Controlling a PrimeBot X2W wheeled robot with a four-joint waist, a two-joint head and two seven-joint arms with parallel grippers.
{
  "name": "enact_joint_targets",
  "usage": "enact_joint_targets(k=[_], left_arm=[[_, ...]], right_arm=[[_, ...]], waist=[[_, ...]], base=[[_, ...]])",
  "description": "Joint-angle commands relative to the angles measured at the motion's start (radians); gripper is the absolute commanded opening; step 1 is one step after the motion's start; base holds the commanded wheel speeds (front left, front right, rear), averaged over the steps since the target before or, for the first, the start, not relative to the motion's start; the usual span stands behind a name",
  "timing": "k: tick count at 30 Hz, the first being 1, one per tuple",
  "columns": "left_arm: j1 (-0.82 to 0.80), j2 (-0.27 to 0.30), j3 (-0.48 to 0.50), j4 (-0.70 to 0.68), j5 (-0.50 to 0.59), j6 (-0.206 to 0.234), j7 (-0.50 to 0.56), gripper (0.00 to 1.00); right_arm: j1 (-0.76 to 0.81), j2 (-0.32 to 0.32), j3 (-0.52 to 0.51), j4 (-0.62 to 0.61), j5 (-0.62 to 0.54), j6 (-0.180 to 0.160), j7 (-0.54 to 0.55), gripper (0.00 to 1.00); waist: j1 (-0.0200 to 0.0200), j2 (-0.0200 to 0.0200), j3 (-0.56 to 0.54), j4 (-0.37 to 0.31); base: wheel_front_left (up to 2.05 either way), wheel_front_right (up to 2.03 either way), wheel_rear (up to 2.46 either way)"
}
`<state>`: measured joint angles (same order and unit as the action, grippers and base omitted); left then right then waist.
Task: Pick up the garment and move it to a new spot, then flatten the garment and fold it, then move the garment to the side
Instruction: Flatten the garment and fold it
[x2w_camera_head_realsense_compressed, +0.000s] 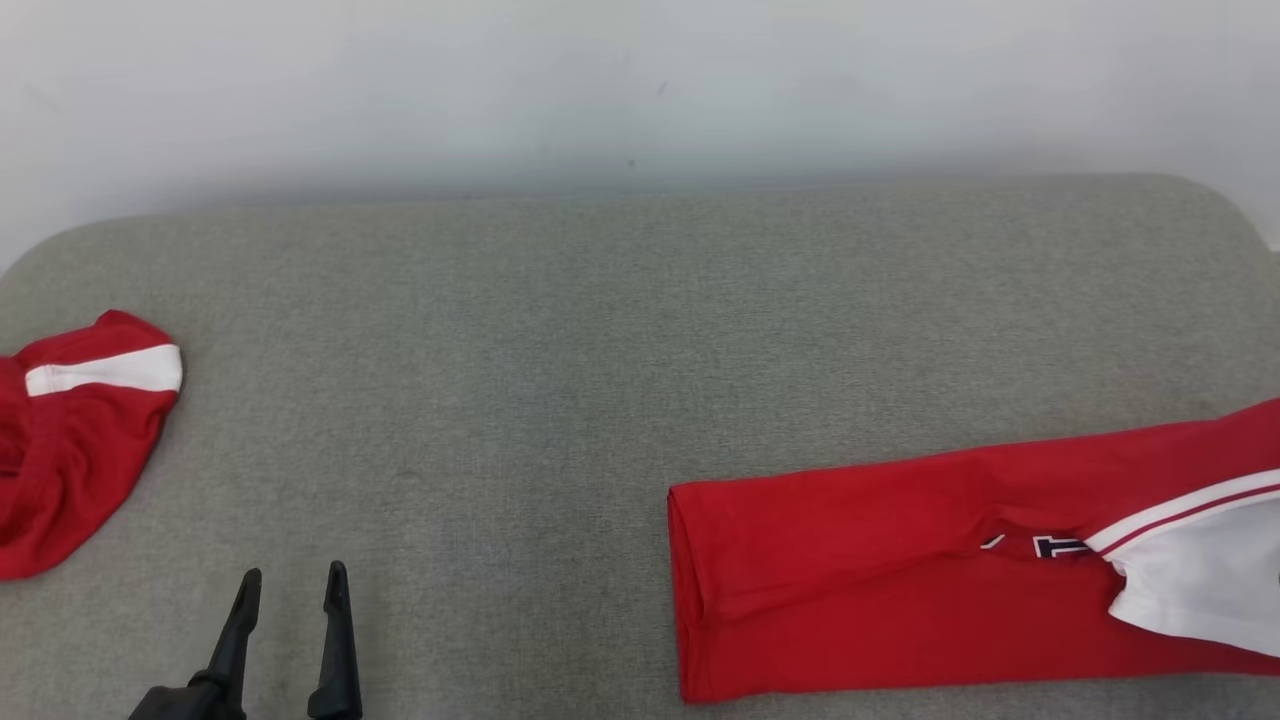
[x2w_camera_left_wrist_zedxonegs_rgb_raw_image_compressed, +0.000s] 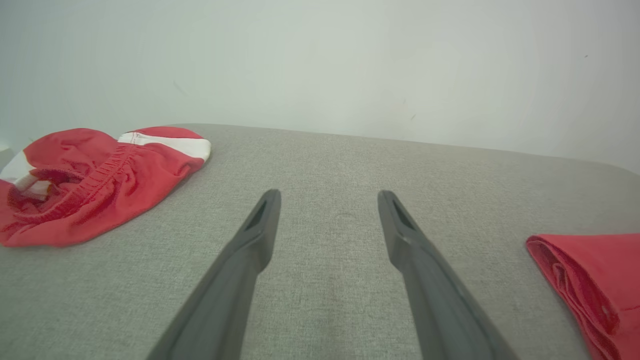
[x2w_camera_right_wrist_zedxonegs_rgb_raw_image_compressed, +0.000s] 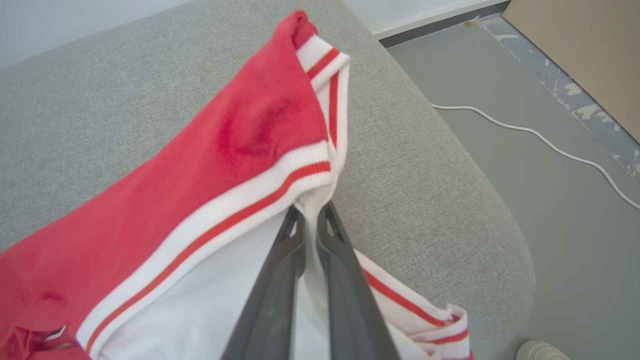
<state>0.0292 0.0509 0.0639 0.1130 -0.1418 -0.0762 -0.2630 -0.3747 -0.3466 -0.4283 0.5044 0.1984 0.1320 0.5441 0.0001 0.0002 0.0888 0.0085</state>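
Your right jaws are clamped on the white part of the shirt (x2w_camera_right_wrist_zedxonegs_rgb_raw_image_compressed: 165, 210). Your left jaws gape open above the grey cushion (x2w_camera_left_wrist_zedxonegs_rgb_raw_image_compressed: 325, 280), red shorts (x2w_camera_left_wrist_zedxonegs_rgb_raw_image_compressed: 90, 185) to their left.

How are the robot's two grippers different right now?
The left gripper is open, fingers spread wide; the right gripper is shut. The left gripper holds nothing, while the right gripper pinches the white part of the red garment. The left gripper points across bare grey cushion; the right gripper has cloth on both sides of it. Both have two long dark fingers.
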Motion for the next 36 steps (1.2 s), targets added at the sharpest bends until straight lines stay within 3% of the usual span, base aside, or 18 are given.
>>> enact_joint_targets(k=[1,6,12,16,20,30,36], left_arm=[[0.008,0.000,-0.002,-0.005,-0.004,0.005,-0.002,1.00],[0.018,0.000,-0.014,-0.001,-0.019,0.014,-0.001,1.00],[0.041,0.000,-0.020,0.003,-0.036,0.031,-0.001,1.00],[0.047,0.000,-0.022,0.003,-0.045,0.037,-0.002,1.00],[0.048,0.000,-0.024,0.004,-0.048,0.036,-0.002,1.00],[0.039,0.000,-0.051,0.011,-0.052,0.028,-0.002,1.00],[0.038,0.000,-0.058,0.010,-0.051,0.028,-0.001,1.00]], right_arm=[[0.013,0.005,0.001,-0.018,-0.006,-0.002,0.009,0.00],[0.042,0.042,0.090,-0.102,0.024,-0.002,0.063,0.00],[0.079,0.103,0.291,-0.204,0.093,-0.002,0.126,0.00],[0.082,0.112,0.491,-0.279,0.157,-0.002,0.168,0.00],[0.065,0.114,0.596,-0.297,0.196,-0.002,0.177,0.00],[-0.028,0.173,0.839,-0.198,0.275,-0.002,0.151,0.00],[-0.083,0.195,0.883,-0.083,0.283,-0.002,0.092,0.00]], waist=[[-0.0001,-0.0002,-0.007,-0.015],[-0.0001,-0.0002,-0.021,-0.037],[-0.0001,-0.0002,-0.046,-0.058],[-0.0001,-0.0002,-0.056,-0.061],[-0.0001,-0.0002,-0.060,-0.058],[-0.0001,-0.0002,-0.065,-0.019],[-0.0001,-0.0002,-0.062,0.002]], base=[[0.00,0.00,0.00],[0.00,0.00,0.00],[0.00,0.00,0.00],[0.00,0.00,0.00],[0.00,0.00,0.00],[0.00,0.00,0.00],[0.00,0.00,0.00]])
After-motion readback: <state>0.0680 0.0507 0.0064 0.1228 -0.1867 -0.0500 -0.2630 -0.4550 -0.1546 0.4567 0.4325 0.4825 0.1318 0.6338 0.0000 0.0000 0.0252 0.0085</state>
